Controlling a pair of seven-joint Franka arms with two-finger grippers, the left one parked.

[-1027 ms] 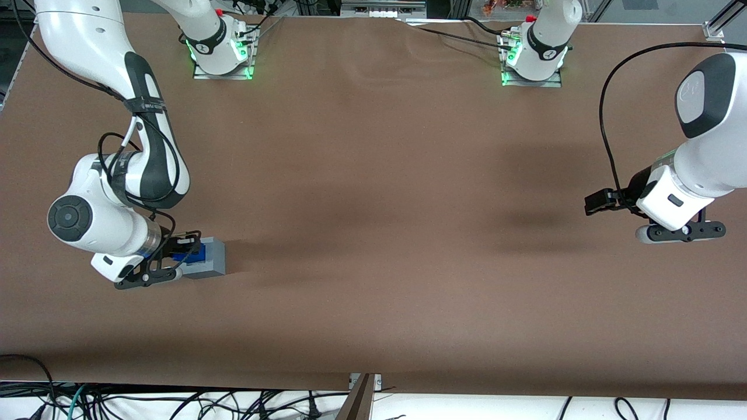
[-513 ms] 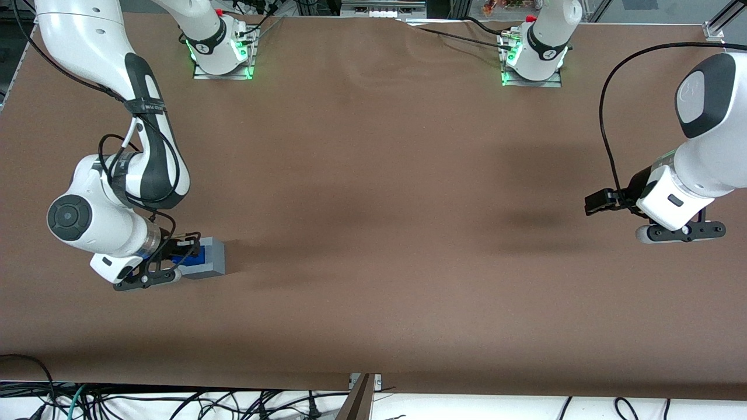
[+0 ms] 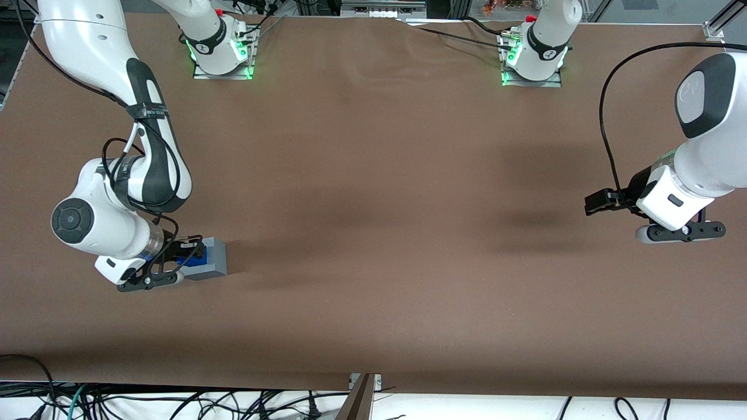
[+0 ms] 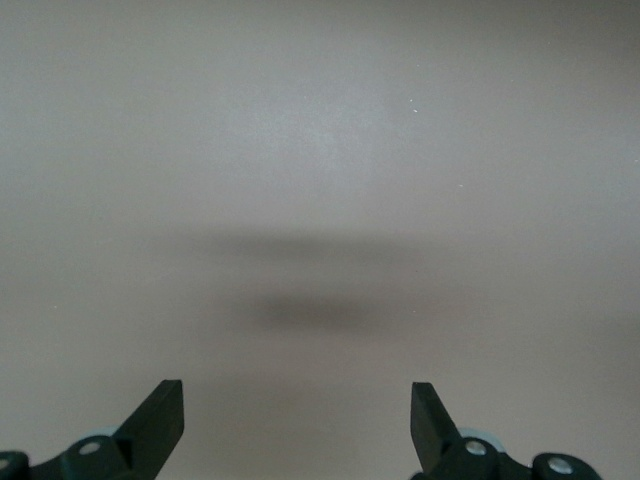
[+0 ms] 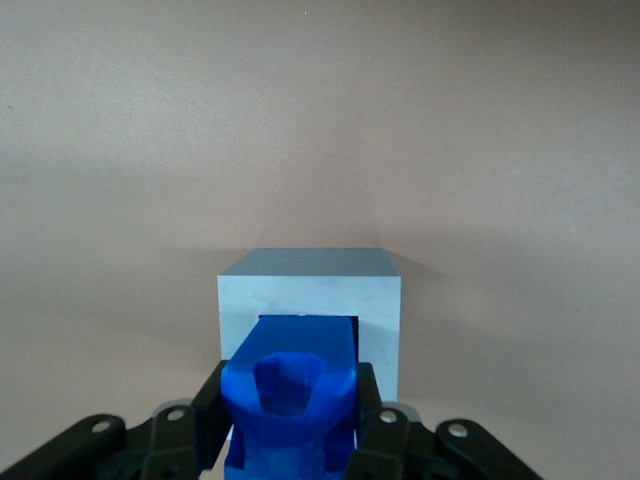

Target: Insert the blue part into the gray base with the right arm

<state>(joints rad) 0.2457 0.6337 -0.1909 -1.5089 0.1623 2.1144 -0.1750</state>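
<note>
Gripper (image 5: 290, 425): fingers closed on the blue part (image 5: 288, 400), one on each flank.
Blue part: directly over the base's (image 5: 308, 300) square recess, lower end already inserted in it; seating depth unclear.
Base: on the table (image 3: 373, 233), lower left of the front view, toward the working arm's end.
Key relation: part and recess look lined up; judged remaining move is to open and release the part.
Risk: slight tilt could jam it against a wall.
</note>
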